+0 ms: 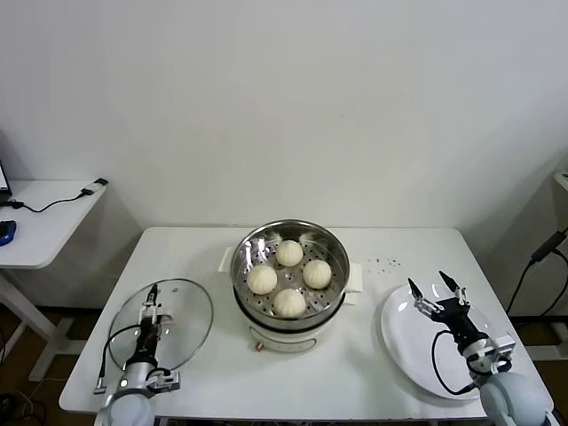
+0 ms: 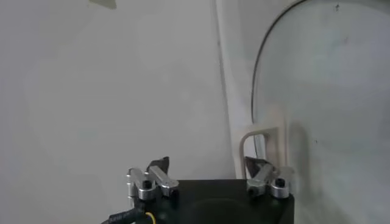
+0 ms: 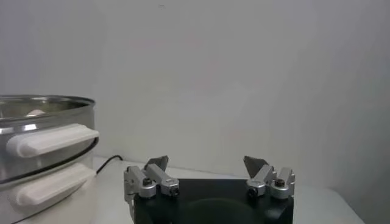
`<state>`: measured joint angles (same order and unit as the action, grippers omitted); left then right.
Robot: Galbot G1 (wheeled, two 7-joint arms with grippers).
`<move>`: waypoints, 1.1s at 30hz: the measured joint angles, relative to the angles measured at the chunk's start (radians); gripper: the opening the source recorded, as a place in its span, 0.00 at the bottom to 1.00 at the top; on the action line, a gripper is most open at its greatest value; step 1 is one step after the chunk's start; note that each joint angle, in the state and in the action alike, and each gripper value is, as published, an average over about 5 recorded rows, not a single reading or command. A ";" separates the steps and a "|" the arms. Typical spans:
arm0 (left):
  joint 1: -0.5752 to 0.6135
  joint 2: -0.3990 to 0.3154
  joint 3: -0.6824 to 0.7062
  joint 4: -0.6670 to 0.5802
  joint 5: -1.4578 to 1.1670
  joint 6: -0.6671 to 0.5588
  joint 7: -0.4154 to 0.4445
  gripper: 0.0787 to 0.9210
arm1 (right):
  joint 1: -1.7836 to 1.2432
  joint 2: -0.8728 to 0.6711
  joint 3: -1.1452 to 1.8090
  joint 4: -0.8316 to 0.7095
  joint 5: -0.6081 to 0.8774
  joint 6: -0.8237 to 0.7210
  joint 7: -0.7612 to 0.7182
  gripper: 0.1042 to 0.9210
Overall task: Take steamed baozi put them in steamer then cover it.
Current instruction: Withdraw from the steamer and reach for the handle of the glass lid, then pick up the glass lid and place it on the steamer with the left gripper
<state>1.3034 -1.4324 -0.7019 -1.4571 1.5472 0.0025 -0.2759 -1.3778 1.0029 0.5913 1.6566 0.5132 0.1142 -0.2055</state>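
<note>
The steamer stands at the table's middle with four baozi in it. It has no lid on. The cover lies flat on the table to the left. My left gripper is over it, open; in the left wrist view the cover's whitish handle has one fingertip in its loop, its bar between the jaws. My right gripper is open and empty above the white plate. The right wrist view shows the steamer's side.
The white plate at the right holds nothing. A white side desk with a cable and a blue mouse stands off the table's left. A cable hangs at the far right. The wall is close behind the table.
</note>
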 measured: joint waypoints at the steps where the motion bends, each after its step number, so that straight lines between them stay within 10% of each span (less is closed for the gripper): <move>1: -0.001 0.000 0.001 0.002 0.000 -0.001 0.002 0.80 | -0.001 0.002 0.000 -0.001 -0.003 0.001 -0.001 0.88; 22: 0.002 0.010 0.006 -0.005 -0.045 -0.004 0.024 0.10 | -0.006 0.027 0.008 -0.025 -0.064 0.027 -0.019 0.88; 33: 0.077 0.057 -0.003 -0.161 -0.126 0.016 0.056 0.08 | 0.001 0.027 0.021 -0.042 -0.073 0.036 -0.021 0.88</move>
<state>1.3809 -1.3750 -0.7052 -1.6184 1.4209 0.0186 -0.2195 -1.3766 1.0301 0.6126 1.6143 0.4406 0.1505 -0.2265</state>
